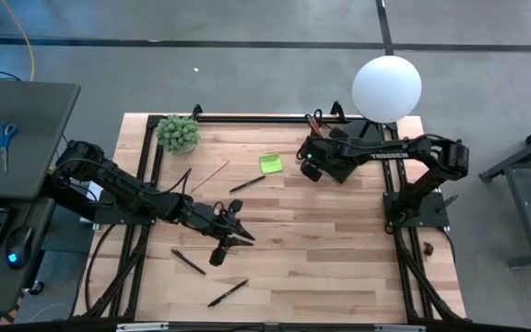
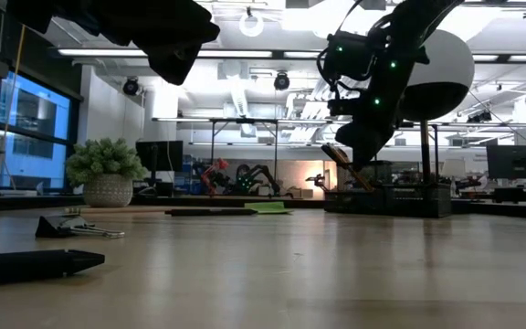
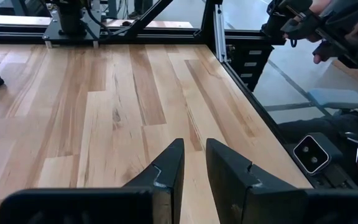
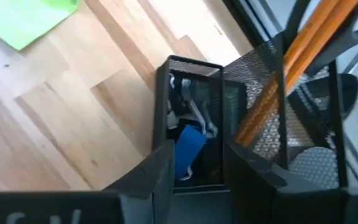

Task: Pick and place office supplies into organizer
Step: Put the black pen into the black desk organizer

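Note:
The black mesh organizer (image 4: 190, 63) stands by the lamp base at the table's far right. Orange pencils (image 4: 303, 43) lean in its tall section. A blue piece (image 4: 188, 146) and small clips lie in its low compartment. My right gripper (image 4: 197, 158) hovers open right above that compartment, one finger on either side of the blue piece. My left gripper (image 3: 194, 152) is open by a narrow gap, raised over a binder clip left of mid-table. A lime-green sticky-note pad (image 1: 270, 163), a wooden pencil (image 1: 212, 173) and three black pens (image 1: 247, 183) (image 1: 189, 262) (image 1: 228, 292) lie flat on the table.
A potted plant (image 1: 178, 133) stands at the far left corner. The white globe lamp (image 1: 386, 88) rises behind the organizer. Black frame rails (image 1: 390, 198) line the table's sides. Bare wood spreads over the right half of the table (image 1: 339, 249).

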